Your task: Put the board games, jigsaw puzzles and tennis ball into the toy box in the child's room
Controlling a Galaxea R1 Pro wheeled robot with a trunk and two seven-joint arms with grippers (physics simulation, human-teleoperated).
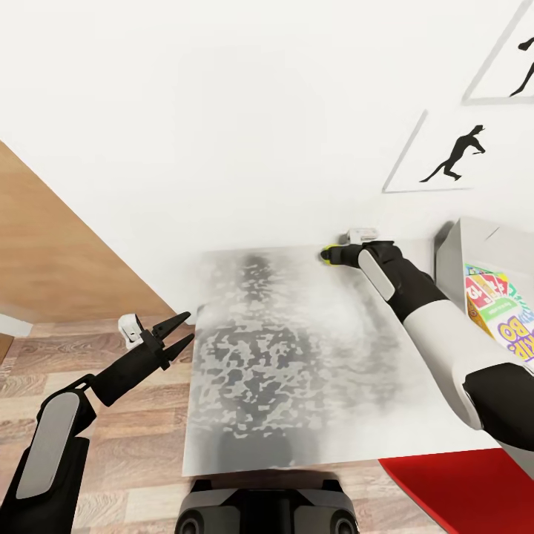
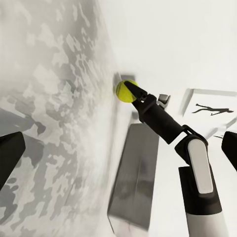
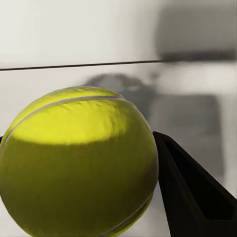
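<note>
Mottled pale grey table (image 1: pixel 297 386) against white wall (image 1: pixel 222 111)

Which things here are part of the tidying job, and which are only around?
Job:
- tennis ball, held in the right gripper
- table
- toy box
- board game in it

Only around:
- wall pictures
- red object
- left gripper, open

Head camera looks down on the table (image 1: pixel 297 415); both wrist cameras share the ball (image 2: pixel 125 91) (right closest).
</note>
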